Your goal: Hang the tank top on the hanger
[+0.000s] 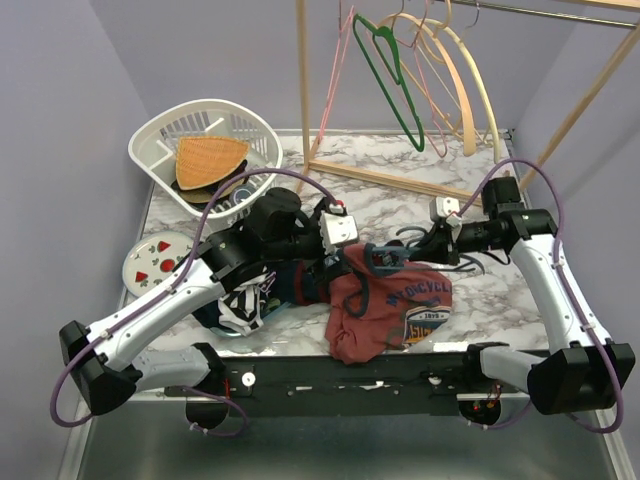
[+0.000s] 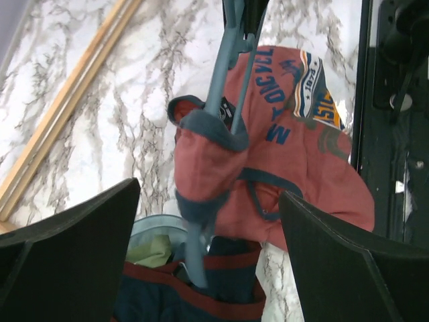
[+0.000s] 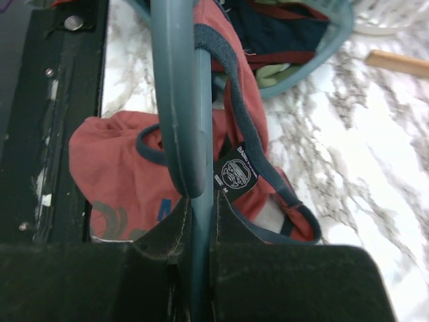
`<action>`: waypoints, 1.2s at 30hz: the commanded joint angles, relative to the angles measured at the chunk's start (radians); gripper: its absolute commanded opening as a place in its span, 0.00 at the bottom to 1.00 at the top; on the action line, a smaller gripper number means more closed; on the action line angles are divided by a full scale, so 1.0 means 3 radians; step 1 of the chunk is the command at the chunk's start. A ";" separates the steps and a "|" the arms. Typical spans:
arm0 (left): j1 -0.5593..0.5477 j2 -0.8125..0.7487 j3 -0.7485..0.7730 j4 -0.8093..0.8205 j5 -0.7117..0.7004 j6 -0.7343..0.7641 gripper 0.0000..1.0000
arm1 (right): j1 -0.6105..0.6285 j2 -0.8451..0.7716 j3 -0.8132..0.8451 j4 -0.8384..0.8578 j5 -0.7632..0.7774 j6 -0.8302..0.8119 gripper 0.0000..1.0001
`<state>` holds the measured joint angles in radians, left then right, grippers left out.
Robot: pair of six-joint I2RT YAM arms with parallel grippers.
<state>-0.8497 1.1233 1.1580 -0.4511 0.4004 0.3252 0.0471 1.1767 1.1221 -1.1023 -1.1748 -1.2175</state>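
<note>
The fingers [image 3: 100, 282] of your right gripper [image 3: 198, 231] were clenched on a thin part of the hanger [image 3: 177, 100]. Your left gripper [image 2: 208, 193] had its fingers released and spread wide, with nothing grasped. The tank top [image 1: 395, 305] lay crumpled on the marble table [image 1: 400, 185], close to the near edge and between your two arms. One navy-trimmed strap [image 3: 234, 87] was hung over the hanger's curved arm. The striped garment [image 1: 240, 305] was to the left of it.
</note>
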 commanded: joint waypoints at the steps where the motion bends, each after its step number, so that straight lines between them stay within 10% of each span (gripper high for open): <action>1: -0.0123 0.0152 0.0006 -0.0015 0.0036 0.0373 0.98 | 0.0272 -0.0082 -0.0202 0.0084 0.0091 -0.0155 0.01; 11: -0.0261 0.0438 -0.0025 -0.0219 0.0061 0.0573 0.93 | 0.0441 -0.0149 -0.0401 0.0182 0.0137 -0.0257 0.01; 21: -0.0322 0.0822 0.0098 -0.0286 -0.0020 0.0363 0.63 | 0.0472 -0.0169 -0.0499 0.0228 0.0101 -0.0293 0.01; 24: -0.0333 0.0847 0.0062 -0.0261 0.0010 0.0353 0.45 | 0.0477 -0.0138 -0.0509 0.0228 0.0081 -0.0293 0.01; 25: -0.0338 0.0842 0.0052 -0.0250 0.0010 0.0358 0.18 | 0.0477 -0.0128 -0.0509 0.0228 0.0071 -0.0298 0.01; 27: -0.0338 0.0817 -0.0019 -0.0184 -0.0041 0.0342 0.02 | 0.0477 -0.0098 -0.0519 0.0228 0.0076 -0.0273 0.01; 36: -0.0348 0.0561 -0.0428 0.0031 -0.0174 0.0445 0.00 | 0.0452 -0.0113 -0.0402 0.0422 0.0229 0.0339 0.45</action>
<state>-0.9459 1.3384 1.0866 -0.4568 0.3786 0.4248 0.1883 1.1465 0.9737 -1.0187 -1.1271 -1.2427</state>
